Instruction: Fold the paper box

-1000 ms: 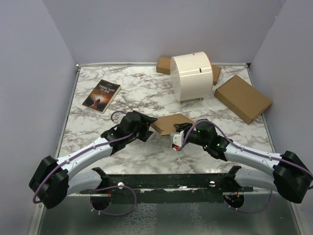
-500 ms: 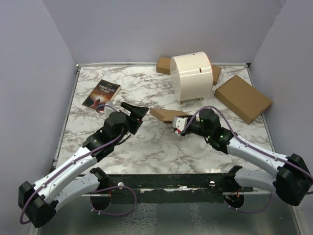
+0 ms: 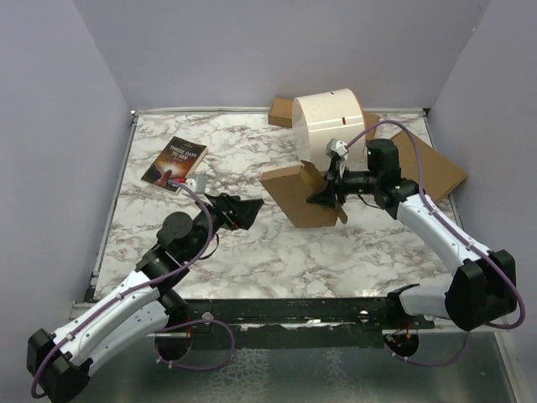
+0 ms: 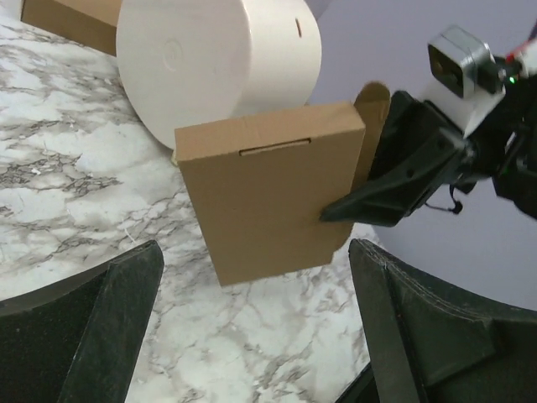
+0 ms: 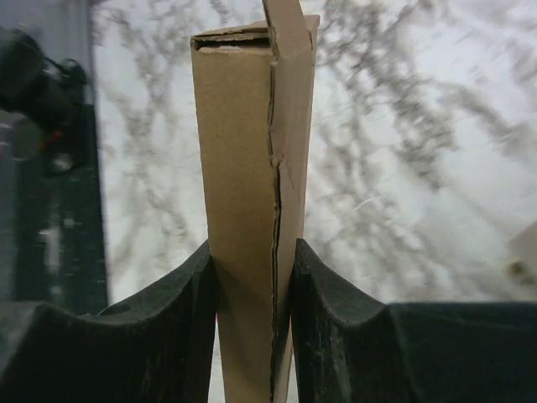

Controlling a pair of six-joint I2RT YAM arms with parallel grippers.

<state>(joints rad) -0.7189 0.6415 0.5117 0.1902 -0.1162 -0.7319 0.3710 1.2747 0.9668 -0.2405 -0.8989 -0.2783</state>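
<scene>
Marbled counter (image 3: 252,252) is shut in by lavender walls on three sides. In front of the white drum (image 3: 330,130), the paper box (image 3: 289,193) is held tilted on edge, clamped at its right side by the right gripper (image 3: 325,196); its inside cannot be seen. The left gripper (image 3: 243,210) is spread wide and empty, apart from the box. Bare counter is seen between it and the book (image 3: 174,163).

soft, even overhead light fills the scene, casting only faint shadows on the grey-veined white marble tabletop (image 3: 277,252) around the tall cream cylinder (image 3: 331,130). in the right wrist view, the tabletop blurs and smears behind the sharply focused flat brown cardboard box (image 5: 239,168).
</scene>
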